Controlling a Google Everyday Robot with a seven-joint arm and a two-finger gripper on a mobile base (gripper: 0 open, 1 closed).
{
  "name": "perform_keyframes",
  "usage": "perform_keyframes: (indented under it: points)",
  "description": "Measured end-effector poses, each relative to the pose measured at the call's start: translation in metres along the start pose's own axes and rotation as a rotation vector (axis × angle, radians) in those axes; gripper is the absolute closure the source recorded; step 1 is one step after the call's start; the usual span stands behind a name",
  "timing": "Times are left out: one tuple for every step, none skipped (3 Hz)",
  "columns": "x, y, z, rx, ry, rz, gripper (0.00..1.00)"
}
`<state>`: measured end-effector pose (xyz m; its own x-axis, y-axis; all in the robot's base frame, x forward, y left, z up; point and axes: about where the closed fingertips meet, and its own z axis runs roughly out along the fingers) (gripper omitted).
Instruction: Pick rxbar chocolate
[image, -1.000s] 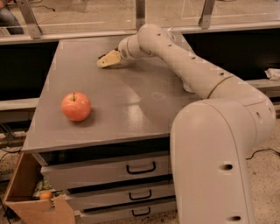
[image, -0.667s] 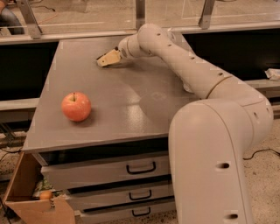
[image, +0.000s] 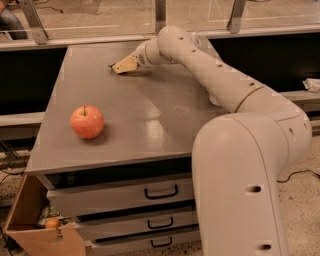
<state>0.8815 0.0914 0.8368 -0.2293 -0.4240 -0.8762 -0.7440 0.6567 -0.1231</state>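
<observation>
My gripper (image: 120, 66) is tan and sits low over the far part of the grey table (image: 150, 120), at the end of my white arm (image: 210, 75), which reaches in from the right. It points left, close to the tabletop. The rxbar chocolate does not show; no small black bar is visible on the table, and the spot under the gripper is hidden. A tiny dark speck lies at the gripper's tip, and I cannot tell what it is.
A red apple (image: 87, 121) stands on the table's near left part, far from the gripper. Drawers (image: 160, 192) sit under the tabletop. An open cardboard box (image: 30, 225) is on the floor at the lower left. My white base (image: 245, 185) fills the lower right.
The gripper has shifted very slightly left and stays low at the far part of the table. The apple has not moved.
</observation>
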Motion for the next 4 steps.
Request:
perform_keyframes:
  points:
    - [-0.0004, 0.0, -0.0002, 0.0, 0.0, 0.0, 1.0]
    - [-0.0013, -0.0001, -0.0007, 0.0, 0.0, 0.0, 1.0]
    - [-0.0021, -0.0002, -0.0013, 0.0, 0.0, 0.0, 1.0]
    - [-0.0022, -0.0002, -0.0013, 0.0, 0.0, 0.0, 1.0]
